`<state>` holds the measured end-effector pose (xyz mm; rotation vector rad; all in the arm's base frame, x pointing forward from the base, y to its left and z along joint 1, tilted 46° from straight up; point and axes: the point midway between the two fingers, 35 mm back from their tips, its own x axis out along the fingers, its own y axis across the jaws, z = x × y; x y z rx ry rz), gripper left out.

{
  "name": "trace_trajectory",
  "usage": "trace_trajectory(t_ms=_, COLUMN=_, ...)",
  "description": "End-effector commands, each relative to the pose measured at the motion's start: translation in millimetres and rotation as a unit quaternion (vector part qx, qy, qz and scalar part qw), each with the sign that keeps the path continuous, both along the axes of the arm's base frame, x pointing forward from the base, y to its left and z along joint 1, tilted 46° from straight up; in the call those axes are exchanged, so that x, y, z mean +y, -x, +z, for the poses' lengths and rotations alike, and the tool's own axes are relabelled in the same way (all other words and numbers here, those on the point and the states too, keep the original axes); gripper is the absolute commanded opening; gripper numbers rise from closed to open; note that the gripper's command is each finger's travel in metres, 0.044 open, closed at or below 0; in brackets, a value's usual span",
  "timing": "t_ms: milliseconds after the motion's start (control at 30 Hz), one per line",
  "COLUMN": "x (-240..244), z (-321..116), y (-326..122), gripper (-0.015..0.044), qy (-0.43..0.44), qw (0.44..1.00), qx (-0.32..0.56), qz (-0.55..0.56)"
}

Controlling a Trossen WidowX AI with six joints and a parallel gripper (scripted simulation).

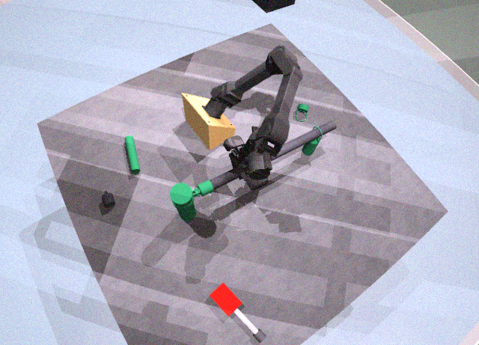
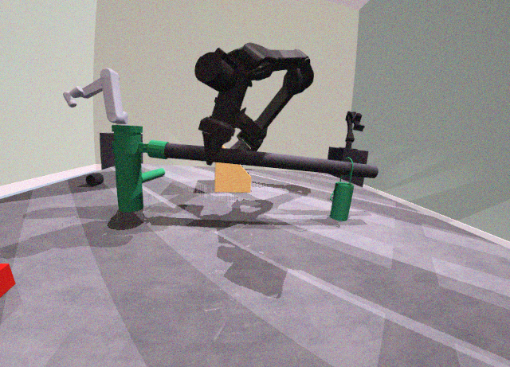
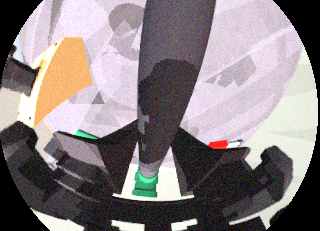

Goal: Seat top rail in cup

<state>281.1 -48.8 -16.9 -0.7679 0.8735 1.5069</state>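
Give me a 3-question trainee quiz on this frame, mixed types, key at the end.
1. True or false: the tool is open and clear of the rail.
2. Multiple choice: the rail-end cup sits A) near the top of the big post, B) at its base, C) loose on the floor.
3. Fill in: the rail's far end passes through the wire loop on the short green ___.

Key: 1. False, it is shut on the rail. 2. A. 3. post.
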Motion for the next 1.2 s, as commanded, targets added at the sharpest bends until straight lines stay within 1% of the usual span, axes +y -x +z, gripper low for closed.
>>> trace_trajectory(t_ms=0, x=-10, z=-1, y=-1, gripper=0.0000, qy=0.008, qw=1.000, qx=-0.002, qz=-0.002)
trace_trajectory(t_ms=933, x=-22, z=-11, y=-3, gripper=0.0000, qy=0.009, qw=1.000, qx=-0.002, qz=-0.002)
trace_trajectory(t_ms=967, x=-14, z=-10, y=0, gripper=0.0000, qy=0.000, qw=1.000, qx=0.003, qz=0.001)
trace_trajectory(t_ms=1167, x=-14, z=-10, y=0, gripper=0.0000, qy=0.000, qw=1.000, qx=0.003, qz=0.001)
